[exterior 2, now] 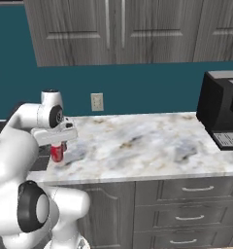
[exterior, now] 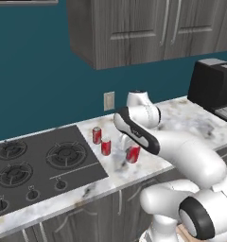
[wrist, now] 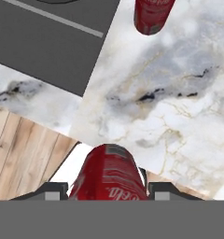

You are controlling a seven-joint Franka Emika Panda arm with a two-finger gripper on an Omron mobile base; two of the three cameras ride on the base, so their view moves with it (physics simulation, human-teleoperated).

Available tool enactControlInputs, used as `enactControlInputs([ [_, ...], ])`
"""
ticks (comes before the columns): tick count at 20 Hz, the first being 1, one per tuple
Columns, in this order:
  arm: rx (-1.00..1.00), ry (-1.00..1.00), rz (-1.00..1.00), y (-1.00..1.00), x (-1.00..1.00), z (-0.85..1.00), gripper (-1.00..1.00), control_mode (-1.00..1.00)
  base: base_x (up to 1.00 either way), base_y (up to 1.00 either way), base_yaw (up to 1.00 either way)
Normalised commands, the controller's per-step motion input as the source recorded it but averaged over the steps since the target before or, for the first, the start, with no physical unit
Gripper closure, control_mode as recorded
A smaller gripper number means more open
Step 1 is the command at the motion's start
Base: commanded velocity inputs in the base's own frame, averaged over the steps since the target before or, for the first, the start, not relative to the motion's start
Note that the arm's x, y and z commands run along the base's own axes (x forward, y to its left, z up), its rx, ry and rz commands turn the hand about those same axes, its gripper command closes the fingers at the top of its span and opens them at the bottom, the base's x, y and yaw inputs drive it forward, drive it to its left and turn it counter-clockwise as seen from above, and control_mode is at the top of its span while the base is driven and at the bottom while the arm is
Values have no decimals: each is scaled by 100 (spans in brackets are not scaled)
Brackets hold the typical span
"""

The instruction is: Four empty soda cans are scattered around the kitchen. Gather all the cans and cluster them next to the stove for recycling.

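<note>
Thin aluminium, so the held can point(wrist: 109, 175) likely handles light, slick and dentable; the hand point(exterior: 129, 150) pinches its sidewall mid-height, right of the stove point(exterior: 35, 165).

My end effector point(exterior 2: 59, 146) grips a red soda can point(exterior 2: 57, 152) just above the marble desk point(exterior 2: 138, 146) at its left end; a black coffee machine point(exterior 2: 220, 114) stands far right.
</note>
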Motion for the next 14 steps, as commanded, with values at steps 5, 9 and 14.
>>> enactControlInputs([
  [5,0,0,0,16,35,-2,100,-100,0,0,0],
  [9,0,1,0,12,38,-11,100,-100,0,0,0],
  [14,0,1,0,13,29,-23,100,-100,0,0,0],
])
